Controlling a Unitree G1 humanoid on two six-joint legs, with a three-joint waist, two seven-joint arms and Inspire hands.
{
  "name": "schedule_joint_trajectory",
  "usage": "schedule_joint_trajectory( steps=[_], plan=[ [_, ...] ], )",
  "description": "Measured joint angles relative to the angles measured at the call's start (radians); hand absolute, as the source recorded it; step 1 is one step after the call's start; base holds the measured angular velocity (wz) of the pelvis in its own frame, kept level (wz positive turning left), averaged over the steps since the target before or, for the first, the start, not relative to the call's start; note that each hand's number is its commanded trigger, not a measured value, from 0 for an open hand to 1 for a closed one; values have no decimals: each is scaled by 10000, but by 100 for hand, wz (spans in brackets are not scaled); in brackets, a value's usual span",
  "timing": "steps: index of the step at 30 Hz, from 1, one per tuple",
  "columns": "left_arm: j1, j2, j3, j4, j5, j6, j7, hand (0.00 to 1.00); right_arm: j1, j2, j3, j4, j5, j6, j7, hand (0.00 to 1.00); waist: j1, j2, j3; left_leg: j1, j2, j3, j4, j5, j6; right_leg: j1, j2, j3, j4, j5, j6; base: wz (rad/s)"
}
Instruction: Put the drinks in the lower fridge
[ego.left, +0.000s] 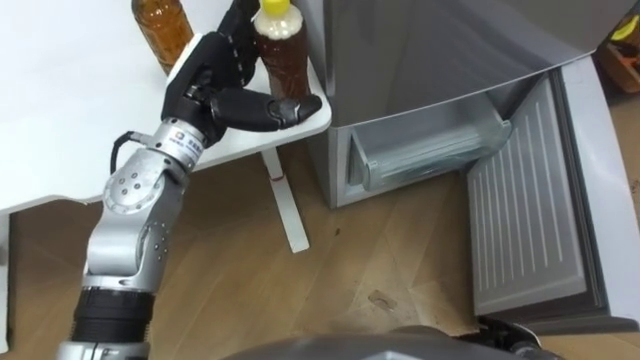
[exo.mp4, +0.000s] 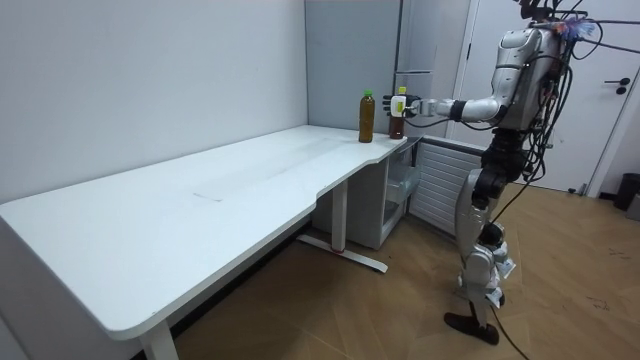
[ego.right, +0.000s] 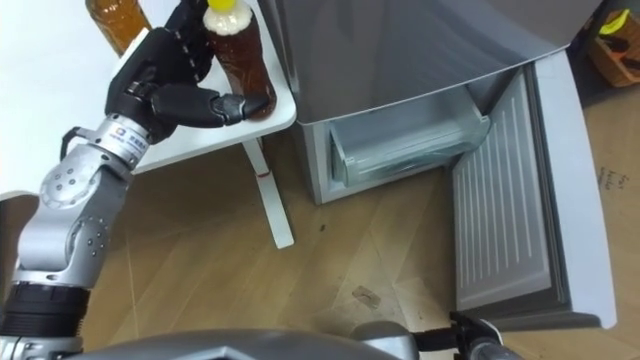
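Two bottles of brown drink stand at the white table's corner (ego.left: 318, 120) beside the fridge. The yellow-capped bottle (ego.left: 283, 58) (exo.mp4: 398, 113) is nearest the corner; the second bottle (ego.left: 162, 28), green-capped in the room view (exo.mp4: 366, 117), stands to its left. My left hand (ego.left: 215, 82) (exo.mp4: 427, 104) reaches around the yellow-capped bottle: the thumb lies straight across the front of its base and the fingers stretch past its far left side. The bottle rests on the table. The grey fridge (ego.left: 420, 60) has its lower door (ego.left: 525, 210) swung open, showing a clear drawer (ego.left: 430, 150).
I stand on the wooden floor facing the table's end and the fridge. The table's white leg and foot (ego.left: 285, 200) run down between the table and the fridge. The open door reaches out over the floor to my right. A cardboard box (ego.left: 625, 55) sits beyond it.
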Motion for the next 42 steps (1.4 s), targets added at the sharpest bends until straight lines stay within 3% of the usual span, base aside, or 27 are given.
schedule_joint_trajectory(
  steps=[6, 14, 21, 29, 37, 42],
  plan=[
    [-225, -5, 17, 299, -212, 140, 441, 0, 36, 7, -1, -47, -468, 169, -69, 0, -69, 6, -9, -12, 0, -1, 0, 0, 0, 14, -1, -42, 10, 0, 0, 2],
    [-520, -78, 57, 508, -218, 139, 690, 0, 113, 5, -5, -86, -832, 204, -201, 0, -274, 88, -86, 13, 0, 1, 19, 0, 0, 65, -4, -73, 35, 1, -1, 0],
    [-681, -152, 62, 1008, -936, 138, 747, 0, 279, 12, 103, -34, -1500, 220, -341, 0, -267, 72, -74, 39, 5, 4, 81, 0, 0, 65, -8, -59, 67, 2, -3, 0],
    [-1717, -147, 65, 1684, -1375, 139, 967, 0, 345, 32, 312, -36, -2494, 756, 40, 0, -244, -2, 5, 175, 6, 156, 55, 0, 0, 52, 4, 219, 154, 1, -1, -8],
    [-1797, -145, 69, 1686, -1503, 155, 909, 0, 237, 205, 307, -38, -3420, 1088, 221, 0, -473, 29, -9, 132, 6, 208, 12, 0, 0, -53, 10, 256, 180, -1, 2, -2],
    [-1799, -137, 68, 1867, -1587, 207, 876, 0, 139, 220, 308, -3, -3442, 1090, 449, 0, -536, 47, -21, 121, 12, 218, 11, 0, 0, -92, 14, 274, 212, 1, 0, 0]
  ],
)
